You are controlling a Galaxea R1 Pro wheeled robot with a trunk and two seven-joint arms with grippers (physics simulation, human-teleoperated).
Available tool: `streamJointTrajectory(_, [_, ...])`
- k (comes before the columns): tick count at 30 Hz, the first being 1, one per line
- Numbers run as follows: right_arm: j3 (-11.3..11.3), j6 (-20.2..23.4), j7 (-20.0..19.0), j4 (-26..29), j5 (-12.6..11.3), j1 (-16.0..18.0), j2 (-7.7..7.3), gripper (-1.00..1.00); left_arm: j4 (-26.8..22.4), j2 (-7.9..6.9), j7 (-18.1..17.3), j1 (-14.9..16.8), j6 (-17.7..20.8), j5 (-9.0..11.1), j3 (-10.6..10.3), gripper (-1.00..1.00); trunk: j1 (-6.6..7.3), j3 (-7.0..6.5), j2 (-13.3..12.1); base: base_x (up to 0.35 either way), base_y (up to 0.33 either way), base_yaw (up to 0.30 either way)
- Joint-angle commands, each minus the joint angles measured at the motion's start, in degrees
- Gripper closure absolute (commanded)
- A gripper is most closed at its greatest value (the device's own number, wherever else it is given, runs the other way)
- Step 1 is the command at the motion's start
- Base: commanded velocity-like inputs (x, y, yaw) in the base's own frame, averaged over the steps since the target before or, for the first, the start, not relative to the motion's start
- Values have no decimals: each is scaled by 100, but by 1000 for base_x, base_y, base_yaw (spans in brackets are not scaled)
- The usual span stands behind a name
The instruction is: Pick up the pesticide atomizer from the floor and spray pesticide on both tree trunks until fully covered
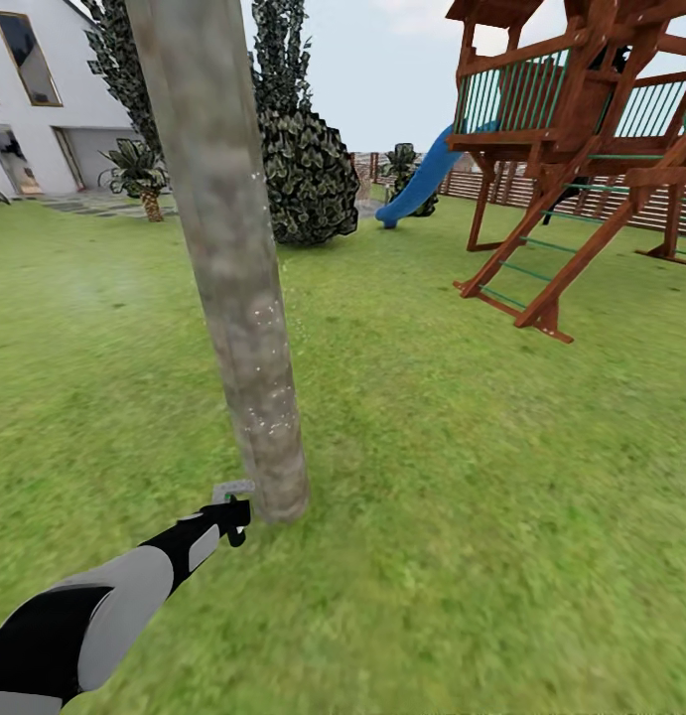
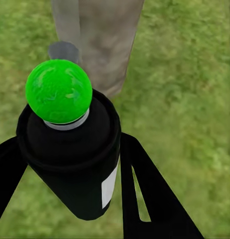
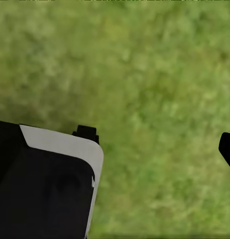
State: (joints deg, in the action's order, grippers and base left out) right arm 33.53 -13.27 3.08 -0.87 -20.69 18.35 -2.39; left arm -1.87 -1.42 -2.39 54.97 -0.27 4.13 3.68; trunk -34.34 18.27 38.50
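A tree trunk [image 1: 228, 258] of mottled grey-brown bark rises from the lawn just ahead of me, with white specks on its lower part. My left gripper [image 1: 231, 518] reaches out low beside the trunk's base and is shut on the pesticide atomizer [image 1: 233, 492]. In the left wrist view the atomizer [image 2: 70, 159] is a black bottle with a bright green round cap, clamped between the two black fingers [image 2: 144, 184] of the gripper [image 2: 70, 149]. Its grey nozzle points at the trunk's foot [image 2: 102, 45]. My right gripper [image 3: 156, 141] hangs over grass, its dark tips wide apart and holding nothing.
A wooden play tower [image 1: 581, 149] with a blue slide [image 1: 417, 184] stands at the right rear, before a slat fence [image 1: 670, 204]. Dark conifers [image 1: 303, 169] and a low palm [image 1: 139, 174] grow behind the trunk. The white house [image 1: 35, 99] is far left. Lawn [image 1: 432, 477] lies all around.
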Motion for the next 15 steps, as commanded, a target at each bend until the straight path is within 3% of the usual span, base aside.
streamJointTrajectory(1, [44,-24,12,-9,-40,5,1,-100,-23,0,-24,5,25,39,24,100,-1,7,6,-2,5,-8])
streamJointTrajectory(4, [39,-26,23,-9,-40,6,-5,-100,-54,7,-26,5,92,46,-3,100,-1,7,6,-1,2,-3])
streamJointTrajectory(6, [40,-17,26,-9,-40,4,-6,-100,-224,27,-25,5,634,51,-27,100,-1,7,6,0,0,0])
streamJointTrajectory(9, [40,-11,26,-9,-35,5,-7,-100,-850,28,-18,5,1327,53,-19,100,-1,7,6,0,0,0])
streamJointTrajectory(11, [40,-9,33,-9,-32,2,-7,-100,-1530,27,-16,5,2031,53,-17,100,-1,7,6,0,0,0])
streamJointTrajectory(15, [40,-9,35,-9,-31,3,-7,-100,-2577,27,-25,5,2791,55,-7,100,-1,7,6,0,0,0])
